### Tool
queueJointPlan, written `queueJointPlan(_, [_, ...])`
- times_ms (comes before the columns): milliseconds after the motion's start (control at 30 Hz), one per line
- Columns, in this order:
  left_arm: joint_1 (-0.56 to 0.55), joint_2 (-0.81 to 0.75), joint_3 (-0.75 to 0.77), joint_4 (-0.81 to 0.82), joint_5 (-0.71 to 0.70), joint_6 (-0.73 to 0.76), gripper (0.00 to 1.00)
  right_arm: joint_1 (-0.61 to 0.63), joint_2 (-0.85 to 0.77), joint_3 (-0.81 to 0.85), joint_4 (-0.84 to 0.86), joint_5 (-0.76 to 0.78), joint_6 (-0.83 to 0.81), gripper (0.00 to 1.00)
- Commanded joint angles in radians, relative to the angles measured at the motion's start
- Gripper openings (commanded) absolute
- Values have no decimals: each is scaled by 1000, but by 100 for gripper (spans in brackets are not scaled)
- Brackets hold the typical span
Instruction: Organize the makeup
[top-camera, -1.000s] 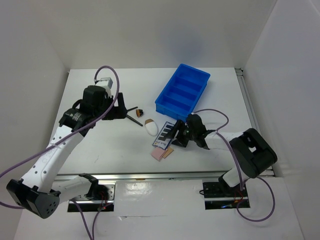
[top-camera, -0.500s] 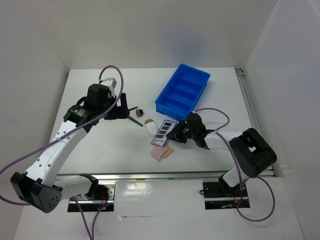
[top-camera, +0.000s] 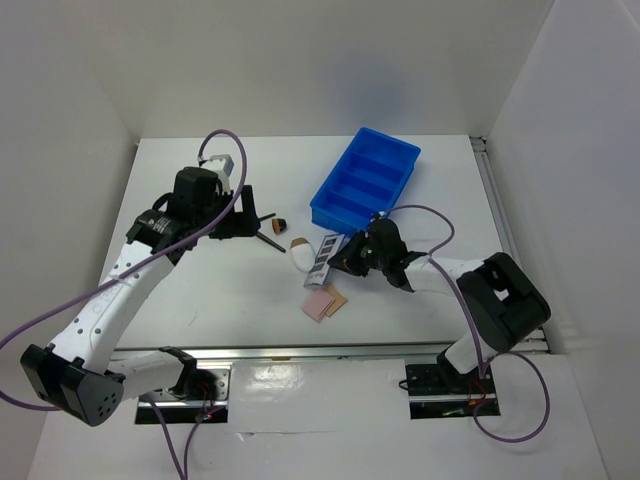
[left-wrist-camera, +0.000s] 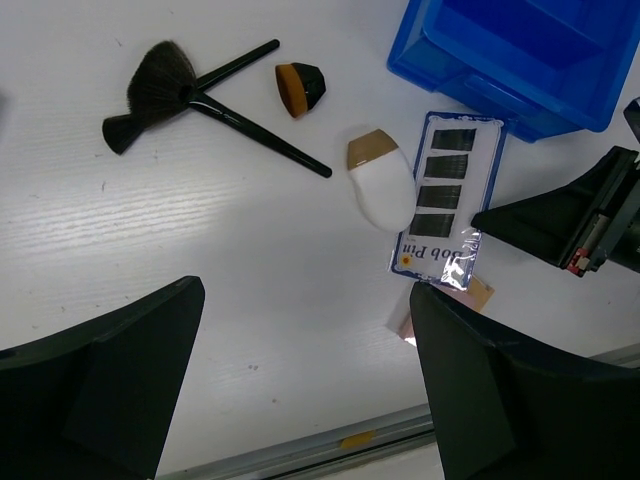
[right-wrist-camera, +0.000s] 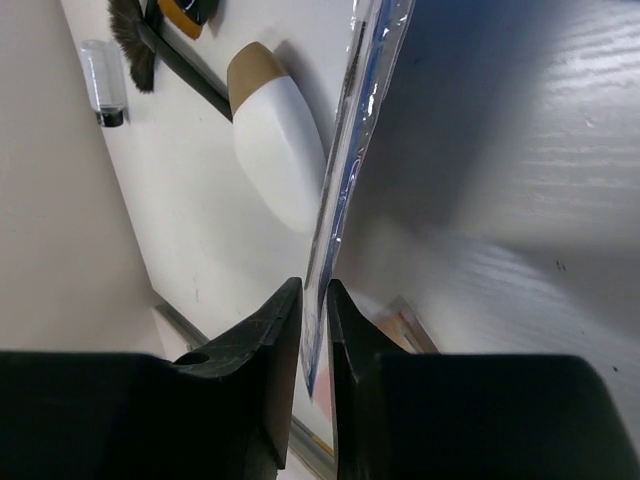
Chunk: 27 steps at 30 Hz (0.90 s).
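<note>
My right gripper (top-camera: 343, 260) is shut on the white pack of dark bobby pins and holds it tilted up on edge; the right wrist view shows the pack edge-on (right-wrist-camera: 352, 150) between the fingers (right-wrist-camera: 285, 330). The white sponge with a tan tip (top-camera: 298, 250) (left-wrist-camera: 380, 185) (right-wrist-camera: 278, 135) lies just left of it. The pink and tan pads (top-camera: 323, 303) (left-wrist-camera: 470, 293) lie in front of the pack. Two thin black brushes (top-camera: 266, 230) (left-wrist-camera: 200, 95) lie crossed, with a short brush head (left-wrist-camera: 301, 86) beside them. My left gripper (top-camera: 243, 216) (left-wrist-camera: 300, 385) is open and empty above the table.
The blue compartmented tray (top-camera: 365, 178) (left-wrist-camera: 520, 60) stands at the back right of the makeup, with nothing in the compartments that show. White walls enclose the table on the left, back and right. A metal rail (top-camera: 300, 352) runs along the near edge.
My right gripper has raised the pack of bobby pins from lying flat to standing on edge and shifted it a little left and back. My left arm has hardly moved.
</note>
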Motion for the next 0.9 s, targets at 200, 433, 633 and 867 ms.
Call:
queueJointPlan(200, [-3, -1, 28, 24, 7, 37, 98, 22, 54, 128, -5, 11, -58, 7])
queueJointPlan(433, [-3, 8, 48, 14, -12, 37, 98, 49, -83, 240, -218, 20, -136, 0])
queueJointPlan(633, [-3, 17, 67, -5, -34, 46, 98, 60, -206, 370, -426, 94, -271, 0])
queueJointPlan(867, [-3, 17, 85, -15, -34, 46, 98, 40, -178, 579, -512, 321, -374, 0])
